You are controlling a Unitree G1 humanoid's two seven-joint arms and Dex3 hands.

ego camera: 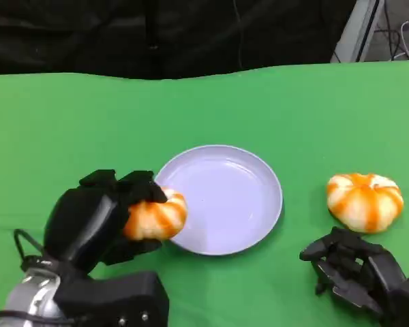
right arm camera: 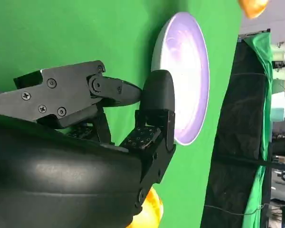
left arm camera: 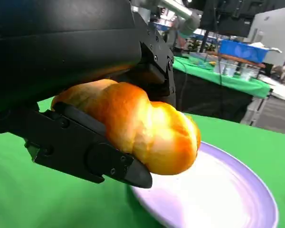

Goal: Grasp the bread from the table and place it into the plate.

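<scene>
Your left hand [ego camera: 99, 221] clamps a glossy, orange-and-cream lobed bread [ego camera: 155, 215] at the plate [ego camera: 249, 225] rim, while your right hand [ego camera: 358, 269] sits empty, fingers closed.

Held bread [ego camera: 157, 216] partly covered by left hand [ego camera: 95, 218], right hand [ego camera: 358, 269] cut off at frame edge

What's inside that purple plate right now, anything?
The plate looks bare inside. The left hand holds one bread roll over its near rim, so the bit of rim beneath is hidden. A second roll lies on the green table, outside the plate.
</scene>
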